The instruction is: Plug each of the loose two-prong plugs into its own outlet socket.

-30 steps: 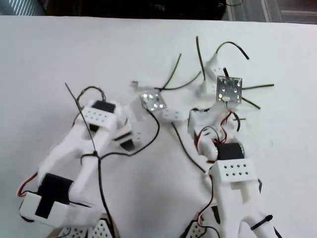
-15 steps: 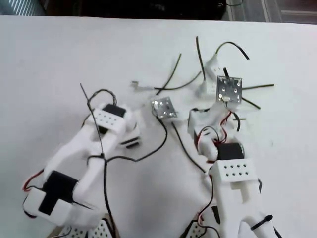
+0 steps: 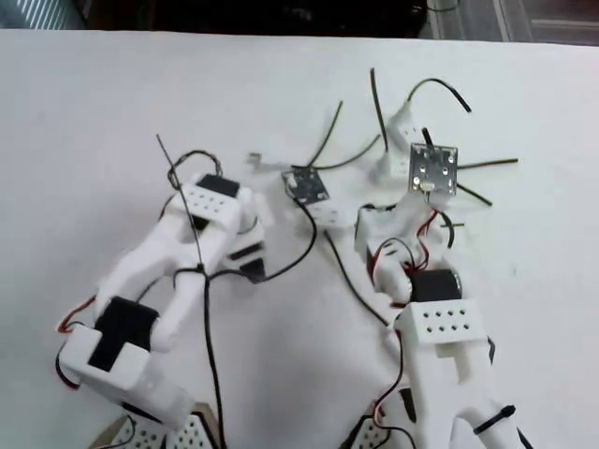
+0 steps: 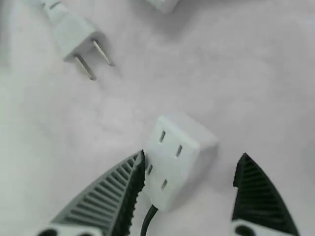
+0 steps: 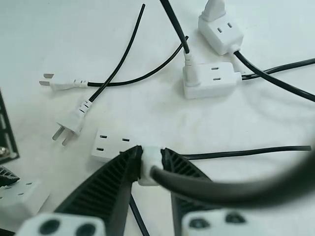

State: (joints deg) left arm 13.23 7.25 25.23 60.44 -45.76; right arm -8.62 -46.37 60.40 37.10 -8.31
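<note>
My left gripper (image 4: 192, 158) stands open astride a white outlet socket (image 4: 179, 150) lying on the table, one finger touching its side. A black cord leaves the socket's near end. A loose two-prong plug (image 4: 78, 37) lies beyond it, prongs bare. My right gripper (image 5: 150, 151) is shut on a white plug (image 5: 149, 164) with a thick black cord, held against another white socket (image 5: 110, 142); whether its prongs are in, I cannot tell. Two loose plugs (image 5: 69, 125) (image 5: 54, 82) lie farther off. In the high view the left arm (image 3: 211, 210) and right arm (image 3: 440, 327) sit side by side.
Two more socket blocks (image 5: 211, 78) (image 5: 221, 29) lie at the far side, each with a plug in it. Black cords (image 3: 323, 140) cross the white table (image 3: 112, 94) between the arms. Another socket corner (image 5: 19, 196) lies near the left arm's dark part.
The left arm has swung to the right and farther back across the table, carrying its wrist toward the socket. The right arm has kept still.
</note>
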